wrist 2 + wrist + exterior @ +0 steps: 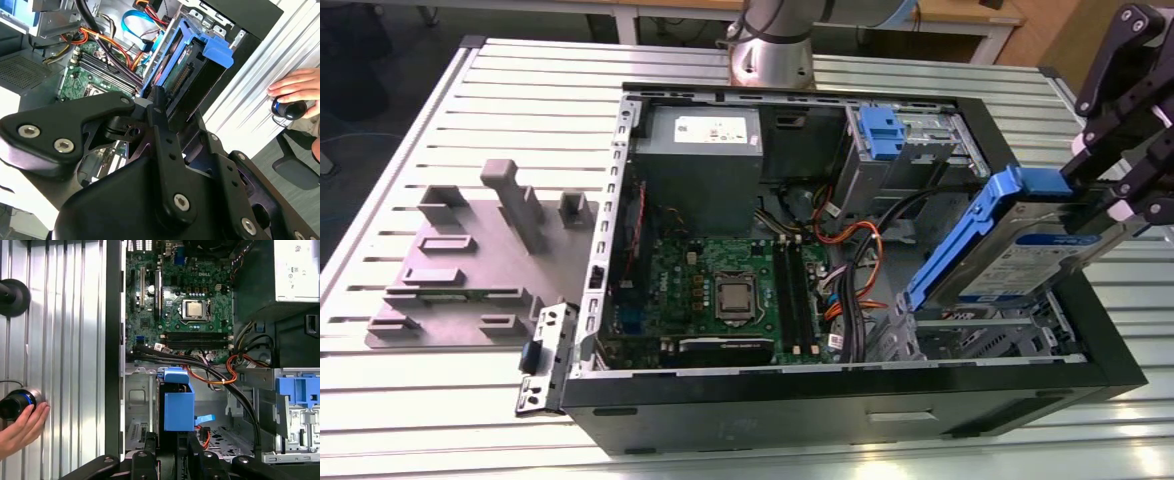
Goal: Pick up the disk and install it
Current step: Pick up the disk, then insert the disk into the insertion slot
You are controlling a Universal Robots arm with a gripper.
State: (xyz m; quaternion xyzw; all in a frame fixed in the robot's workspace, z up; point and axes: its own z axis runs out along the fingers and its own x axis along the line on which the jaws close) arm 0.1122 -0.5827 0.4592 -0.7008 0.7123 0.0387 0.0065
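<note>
**Disk held tilted over 1 corner of the case**

A slatted metal table (400, 420) carries an open computer case (854, 395), which lies on its side with its inside showing. Outside the case, on the exterior view's left, a grey moulded fixture (467, 260) sits on the slats. Inside the case, a grey power supply (700, 160) fills the far corner on the exterior view's left. The green motherboard (720, 290) lies just nearer than it. Against the case's far wall, toward the exterior view's right, stands a metal cage with a blue tab (881, 135).

The disk (1014, 265) hangs tilted above the case's near corner on the exterior view's right, labelled face outward. Its lower end dips inside the case rim over a bare metal bay (987, 335); whether it touches the bay cannot be told. The gripper (1107, 205) pinches the disk's upper end between its 2 fingers, at the blue bracket. In the first wrist view the bracket juts out from between the fingers (150, 447) toward the inside of the case.

Just outside the case wall, a person's hand (22, 427) rests against a blue-ringed knob (15, 402).
</note>
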